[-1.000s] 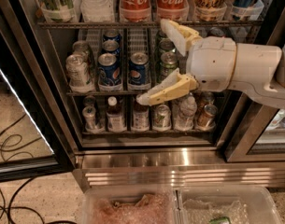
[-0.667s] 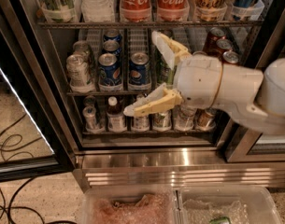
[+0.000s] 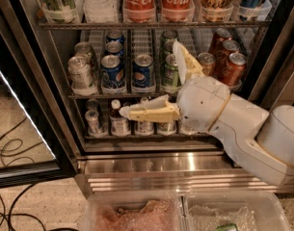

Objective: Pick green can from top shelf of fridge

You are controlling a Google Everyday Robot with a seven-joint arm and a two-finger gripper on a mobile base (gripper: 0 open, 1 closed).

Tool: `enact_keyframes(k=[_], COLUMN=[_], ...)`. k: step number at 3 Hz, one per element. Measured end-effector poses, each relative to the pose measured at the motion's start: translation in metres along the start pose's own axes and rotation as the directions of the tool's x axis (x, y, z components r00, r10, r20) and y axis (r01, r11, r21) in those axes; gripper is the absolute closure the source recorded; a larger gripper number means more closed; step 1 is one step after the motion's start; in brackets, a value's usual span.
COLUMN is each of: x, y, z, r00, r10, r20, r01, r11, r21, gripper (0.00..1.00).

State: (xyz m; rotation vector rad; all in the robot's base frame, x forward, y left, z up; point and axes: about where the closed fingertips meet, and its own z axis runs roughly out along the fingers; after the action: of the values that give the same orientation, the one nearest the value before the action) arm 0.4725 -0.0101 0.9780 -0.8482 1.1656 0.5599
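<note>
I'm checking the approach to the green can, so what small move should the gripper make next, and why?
Probably raise the gripper a little: it hangs with fingers open before the lower racks, while the green can stands slightly higher, on the middle shelf just right of the blue cans.

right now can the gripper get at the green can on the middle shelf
Probably yes, once it rises: the open gripper sits low by the blue cans; the green can stands slightly higher on the middle shelf, close to the upper finger.
</note>
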Motion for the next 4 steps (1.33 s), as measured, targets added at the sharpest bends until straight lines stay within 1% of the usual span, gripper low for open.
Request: enact_keyframes(k=[1, 2, 3, 4], x=[-0.004, -0.006, 0.001, 0.01], y=[0.005, 0.005, 0.007, -0.002], z=[0.008, 0.017, 0.032, 0.032], r00=[1.0, 0.999, 0.996, 0.992], r10=[-0.008, 0.006, 0.017, 0.055], r20=[0.004, 0.045, 0.083, 0.116], r01=[0.008, -0.005, -0.019, -0.068], r11=[0.9996, 0.9997, 0.9997, 0.9919], r21=[-0.026, -0.026, 0.013, 0.107], gripper=[0.0, 0.0, 0.0, 0.0])
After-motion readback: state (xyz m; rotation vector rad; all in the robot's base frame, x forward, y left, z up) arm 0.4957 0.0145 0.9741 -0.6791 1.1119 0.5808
